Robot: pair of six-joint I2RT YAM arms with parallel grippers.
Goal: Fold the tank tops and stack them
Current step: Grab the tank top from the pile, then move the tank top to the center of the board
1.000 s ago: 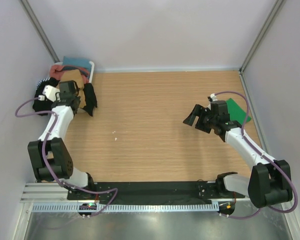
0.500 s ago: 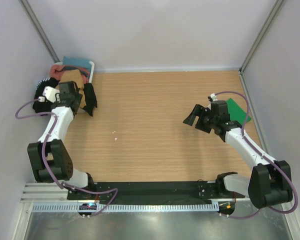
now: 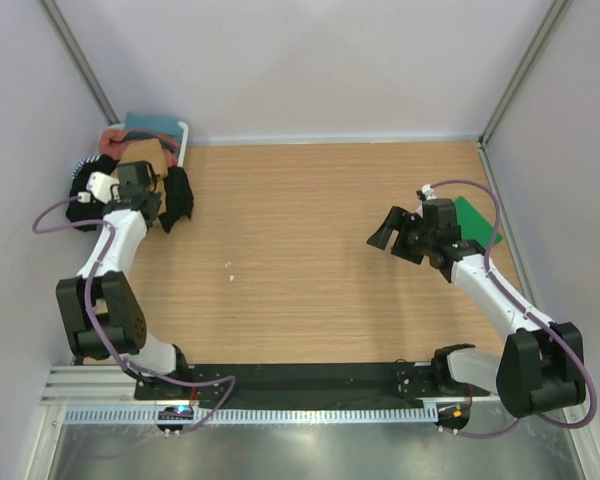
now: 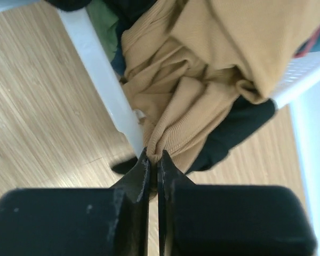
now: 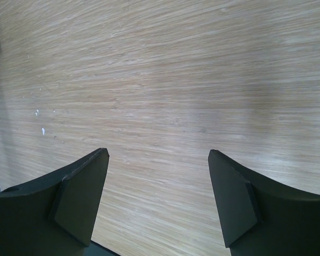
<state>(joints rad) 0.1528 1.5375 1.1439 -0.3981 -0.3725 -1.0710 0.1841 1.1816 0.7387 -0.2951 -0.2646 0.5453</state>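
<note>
Two claws: left claw (image 4: 153,160) clamped on tan tank top (image 4: 202,80), right claw (image 5: 157,154) spread apart above the table (image 5: 176,64).

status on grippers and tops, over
Left gripper shut on tan top, hard against basket rim. Right gripper open over table. Green top behind it.

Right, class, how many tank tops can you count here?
2. The tan tank top is in the white basket, pinched by the left gripper; the green tank top lies flat at the far right. The basket may hide more.
</note>
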